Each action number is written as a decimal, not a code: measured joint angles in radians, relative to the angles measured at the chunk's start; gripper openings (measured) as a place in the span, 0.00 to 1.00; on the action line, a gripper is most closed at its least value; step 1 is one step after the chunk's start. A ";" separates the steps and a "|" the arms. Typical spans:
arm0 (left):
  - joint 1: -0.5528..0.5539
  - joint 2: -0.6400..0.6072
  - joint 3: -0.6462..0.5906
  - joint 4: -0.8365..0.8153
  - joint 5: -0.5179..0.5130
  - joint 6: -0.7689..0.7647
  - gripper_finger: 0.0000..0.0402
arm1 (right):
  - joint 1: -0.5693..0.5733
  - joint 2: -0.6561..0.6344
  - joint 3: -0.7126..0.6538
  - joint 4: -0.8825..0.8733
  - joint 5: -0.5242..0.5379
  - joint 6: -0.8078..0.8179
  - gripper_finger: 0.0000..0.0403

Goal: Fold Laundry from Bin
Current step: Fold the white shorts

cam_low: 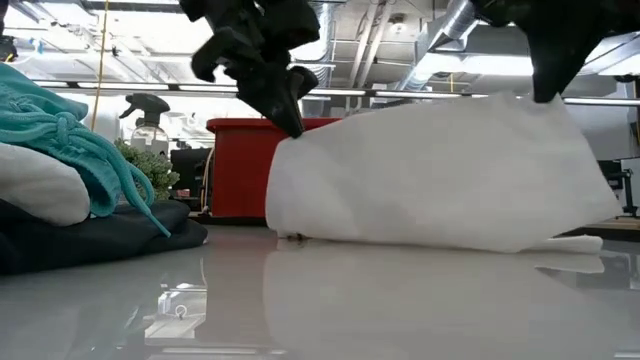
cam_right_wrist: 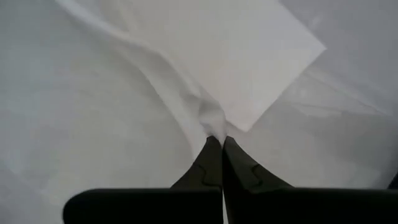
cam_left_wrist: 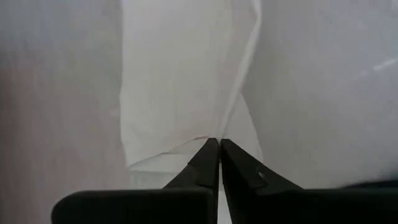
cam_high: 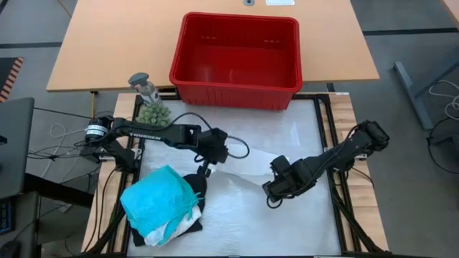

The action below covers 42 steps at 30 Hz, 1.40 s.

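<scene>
Both arms lift one thin white cloth sheet (cam_low: pixel 440 170) above the table (cam_high: pixel 287 222), left end effector (cam_low: pixel 292 122) and right end effector (cam_right_wrist: pixel 216 142) each pinched on a corner. I'd keep both corners level and taut while laying the fold over.

One camera looks straight down on the bench (cam_high: pixel 287 215); another sits level at bench-top; both wrist cameras look closely at the white cloth (cam_low: pixel 440 180).

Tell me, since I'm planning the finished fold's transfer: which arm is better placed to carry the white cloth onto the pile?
Probably left: left gripper, shut on the white cloth, is beside the pile; right gripper is farther away.
</scene>
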 joint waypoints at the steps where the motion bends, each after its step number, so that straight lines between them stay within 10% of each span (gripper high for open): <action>1: 0.012 0.002 0.000 0.007 0.011 0.001 0.00 | -0.010 0.001 -0.003 -0.001 0.000 0.005 0.04; 24: 0.115 0.109 -0.001 0.172 0.014 0.054 0.00 | -0.172 0.002 -0.056 -0.222 -0.035 0.035 0.04; 42: 0.197 0.155 0.001 0.303 0.008 0.085 0.00 | -0.398 0.002 -0.251 -0.081 -0.028 -0.136 0.04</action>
